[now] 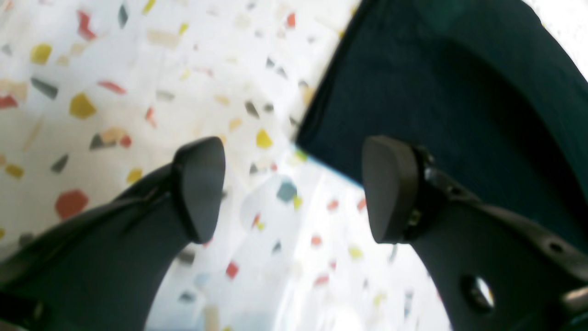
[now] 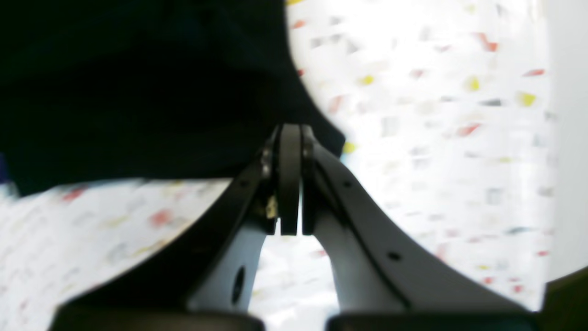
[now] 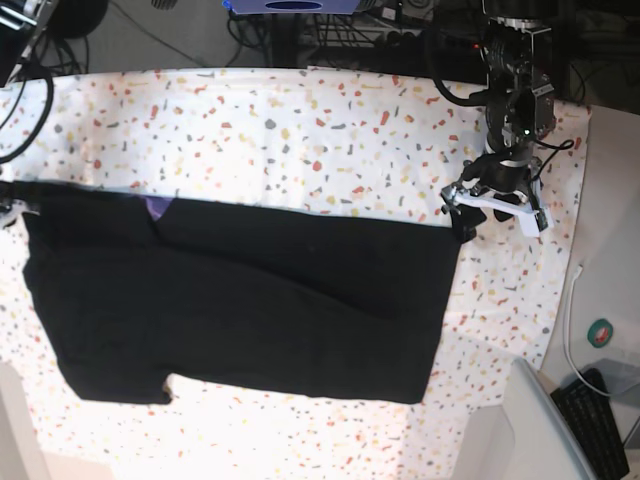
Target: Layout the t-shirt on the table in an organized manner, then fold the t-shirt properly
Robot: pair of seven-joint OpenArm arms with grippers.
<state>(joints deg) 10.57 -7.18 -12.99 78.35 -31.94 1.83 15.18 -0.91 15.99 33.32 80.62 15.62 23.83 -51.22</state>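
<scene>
T-shirt point(image 3: 250, 300) spread flat on speckled table point(image 3: 330, 130), long axis running left-right across base view: collar end w/ purple patch at view's left, straight hem at right, one sleeve poking toward bottom-left. Left gripper point(image 1: 294, 188) just off hem's top-right corner, jaws wide apart, nothing between, pads over bare table beside cloth edge. Right gripper point(image 2: 290, 181) at far-left end by collar; jaws nearly together at t-shirt's edge, can't tell if cloth pinched.
</scene>
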